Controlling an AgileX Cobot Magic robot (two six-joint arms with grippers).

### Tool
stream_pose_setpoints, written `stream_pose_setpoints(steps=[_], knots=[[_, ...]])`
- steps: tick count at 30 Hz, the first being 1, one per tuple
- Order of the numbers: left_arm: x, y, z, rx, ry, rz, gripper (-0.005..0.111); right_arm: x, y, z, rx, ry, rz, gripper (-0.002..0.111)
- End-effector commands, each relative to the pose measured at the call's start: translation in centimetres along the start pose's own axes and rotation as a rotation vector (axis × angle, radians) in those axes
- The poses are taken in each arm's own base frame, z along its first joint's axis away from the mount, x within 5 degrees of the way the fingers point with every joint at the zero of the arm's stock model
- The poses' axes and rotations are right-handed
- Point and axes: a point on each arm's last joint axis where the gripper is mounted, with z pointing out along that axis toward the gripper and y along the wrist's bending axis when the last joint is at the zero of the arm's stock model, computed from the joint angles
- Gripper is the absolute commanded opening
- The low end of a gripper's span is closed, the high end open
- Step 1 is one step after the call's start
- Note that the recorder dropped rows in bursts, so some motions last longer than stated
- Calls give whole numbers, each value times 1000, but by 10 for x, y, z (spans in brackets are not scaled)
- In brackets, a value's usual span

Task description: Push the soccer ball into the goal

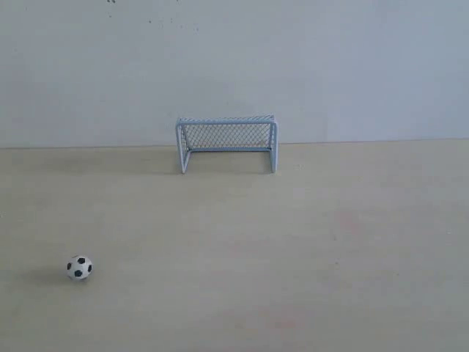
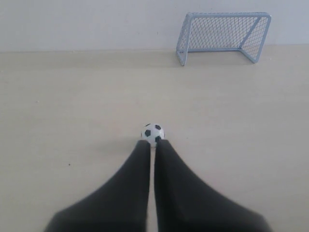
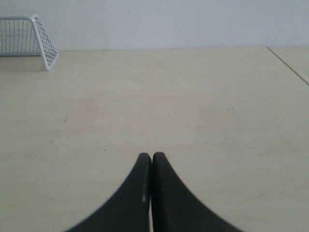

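Left claw (image 2: 153, 144) tips together; soccer ball (image 2: 152, 132) just beyond tips, contact unclear.

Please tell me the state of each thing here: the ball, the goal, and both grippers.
soccer ball: lying on the table, outside the goal, not gripped.
goal: upright, nothing inside it.
left gripper: shut, holding nothing, tips pointing at the soccer ball.
right gripper: shut, holding nothing.
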Motion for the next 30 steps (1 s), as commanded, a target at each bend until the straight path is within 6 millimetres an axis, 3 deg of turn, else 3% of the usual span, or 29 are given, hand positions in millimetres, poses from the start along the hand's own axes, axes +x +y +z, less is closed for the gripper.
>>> stream_pose_setpoints(steps=[1,30], knots=[[1,0,0,-2,-4,4,4,0,0,0,8,-7,-22,0],[1,0,0,-2,-4,4,4,-1,1,0,-15,-10,-20,0]])
